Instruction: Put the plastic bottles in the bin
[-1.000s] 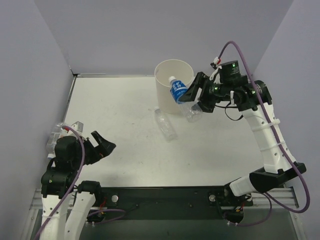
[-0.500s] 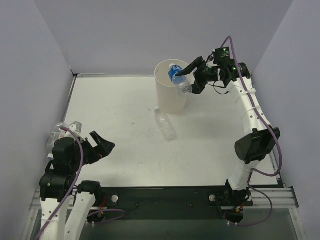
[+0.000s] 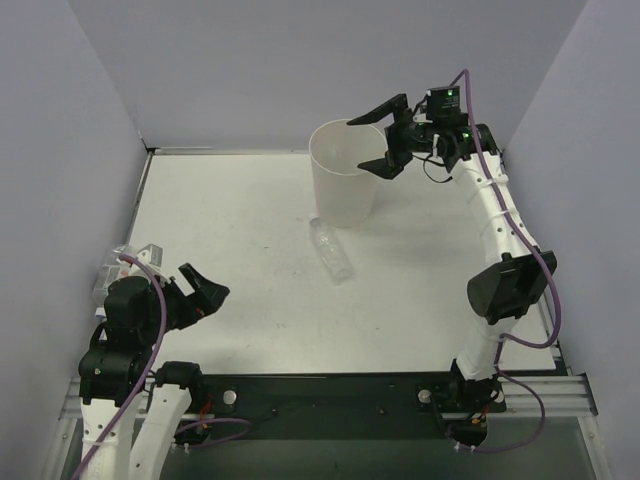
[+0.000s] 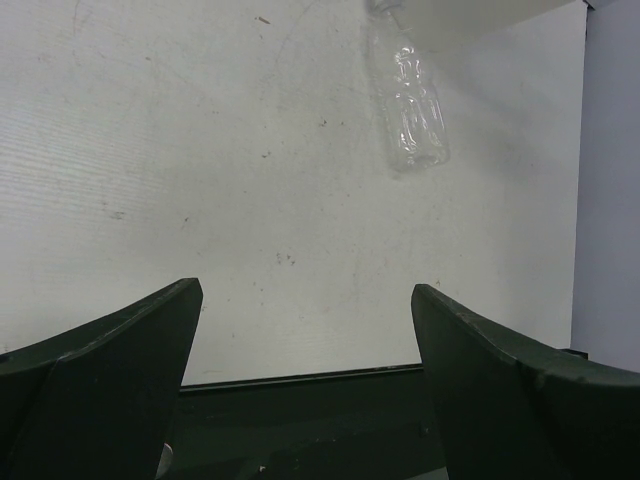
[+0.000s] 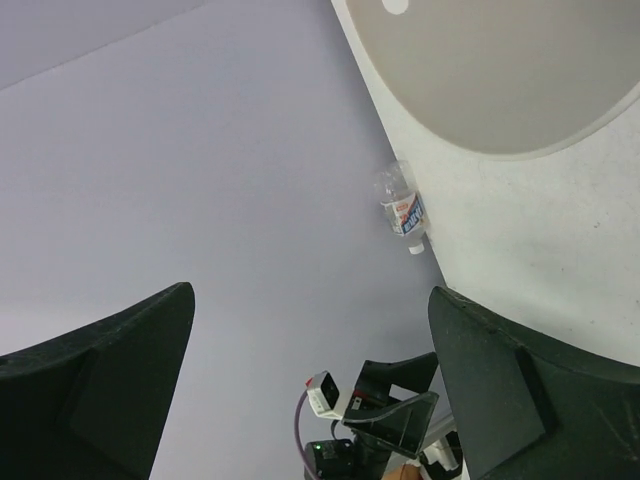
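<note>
The off-white bin (image 3: 340,195) stands at the back of the table. My right gripper (image 3: 372,142) hangs open over its right rim with nothing between the fingers, and in the right wrist view (image 5: 310,292) the bin's grey round shape (image 5: 500,80) fills the upper right. No blue-labelled bottle shows in my right gripper. An unlabelled clear bottle (image 3: 331,250) lies on its side just in front of the bin, also in the left wrist view (image 4: 410,105). A labelled bottle (image 5: 403,212) lies against the left wall (image 3: 108,275), partly behind my left arm. My left gripper (image 3: 205,290) is open and empty near the front left (image 4: 305,290).
Lilac walls close the table on the left, back and right. A black rail (image 3: 330,390) with both arm bases runs along the near edge. The right arm's elbow (image 3: 510,285) stands high over the right side.
The right gripper carried the blue-labelled bottle up over the bin's rim and opened. The bottle is gone from its fingers. The left arm has not moved.
</note>
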{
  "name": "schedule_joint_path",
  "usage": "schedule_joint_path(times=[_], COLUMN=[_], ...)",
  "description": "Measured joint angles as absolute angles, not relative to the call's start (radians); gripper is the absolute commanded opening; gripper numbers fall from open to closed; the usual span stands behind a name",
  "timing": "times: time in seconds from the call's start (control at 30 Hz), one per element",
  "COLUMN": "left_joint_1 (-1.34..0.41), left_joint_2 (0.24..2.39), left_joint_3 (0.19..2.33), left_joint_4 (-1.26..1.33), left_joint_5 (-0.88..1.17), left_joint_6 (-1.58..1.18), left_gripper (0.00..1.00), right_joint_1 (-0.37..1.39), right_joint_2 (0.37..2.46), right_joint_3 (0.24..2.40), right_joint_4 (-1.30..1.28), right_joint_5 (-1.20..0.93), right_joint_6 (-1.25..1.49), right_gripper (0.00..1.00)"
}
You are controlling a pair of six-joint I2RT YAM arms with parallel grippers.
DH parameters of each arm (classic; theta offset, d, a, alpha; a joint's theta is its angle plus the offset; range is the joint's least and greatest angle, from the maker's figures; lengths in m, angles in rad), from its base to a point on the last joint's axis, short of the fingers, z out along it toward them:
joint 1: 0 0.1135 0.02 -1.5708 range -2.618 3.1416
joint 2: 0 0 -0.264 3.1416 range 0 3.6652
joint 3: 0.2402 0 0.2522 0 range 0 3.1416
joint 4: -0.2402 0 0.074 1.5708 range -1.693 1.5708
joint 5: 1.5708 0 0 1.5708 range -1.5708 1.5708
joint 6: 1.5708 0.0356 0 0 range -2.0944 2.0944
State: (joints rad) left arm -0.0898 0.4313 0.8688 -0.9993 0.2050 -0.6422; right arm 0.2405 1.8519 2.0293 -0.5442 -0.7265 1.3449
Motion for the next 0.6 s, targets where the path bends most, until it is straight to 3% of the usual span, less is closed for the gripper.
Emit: schedule_joint_path(times=[0.23,0.4,0.6], left_joint_1=[-0.09,-0.09,-0.09], left_joint_2=[0.433,0.433,0.432], left_joint_3=[0.869,0.869,0.869], left_joint_4=[-1.0,-1.009,-1.016], left_joint_5=[0.205,0.194,0.19], left_joint_6=[-0.639,-0.626,-0.619], left_gripper=[0.97,0.97,0.97], right_joint_1=[0.232,0.23,0.329], right_joint_2=[1.838,1.694,1.411], right_joint_3=[2.003,1.788,1.488], right_joint_4=[-0.52,-0.57,-0.668], right_joint_5=[-0.732,-0.682,-0.406], right_joint_6=[1.298,1.069,0.717], right_gripper=[0.93,0.91,0.91])
